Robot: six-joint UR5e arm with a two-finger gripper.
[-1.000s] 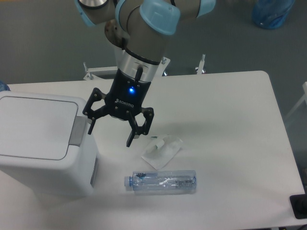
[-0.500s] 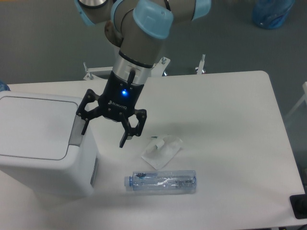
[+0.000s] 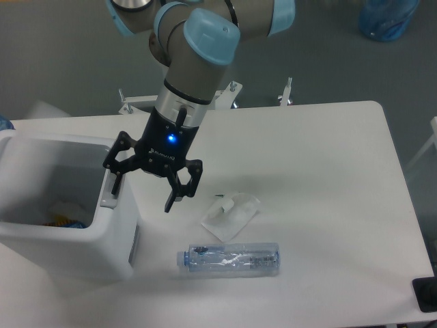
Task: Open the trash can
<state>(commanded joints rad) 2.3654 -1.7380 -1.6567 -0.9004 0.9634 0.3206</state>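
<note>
the trash can (image 3: 75, 236) stands at the near left of the table (image 3: 328, 178). its lid is up: the inside is open to view, with some scraps lying in the bottom, and a pale edge of what looks like the raised lid shows beyond the far left corner. the grey push tab (image 3: 109, 198) sits at the bin's right rim.

the gripper (image 3: 142, 193) hangs over that right rim, jaws spread wide and holding nothing. one fingertip is at or just above the tab; whether it touches cannot be told. the other fingertip hangs clear over the table, right of the bin.

risks, as judged from here:
- the task reads as essentially done. further downward pressure on the tab could tip or slide the bin.
- a sideways pull-away could hook the left finger on the rim and drag the bin.
- the lid may fall shut if the bin is jolted.
- a swing to the right and near could strike the crumpled white wrapper (image 3: 231, 214) or the clear plastic bottle (image 3: 229, 260), which lies on its side and could roll.
</note>
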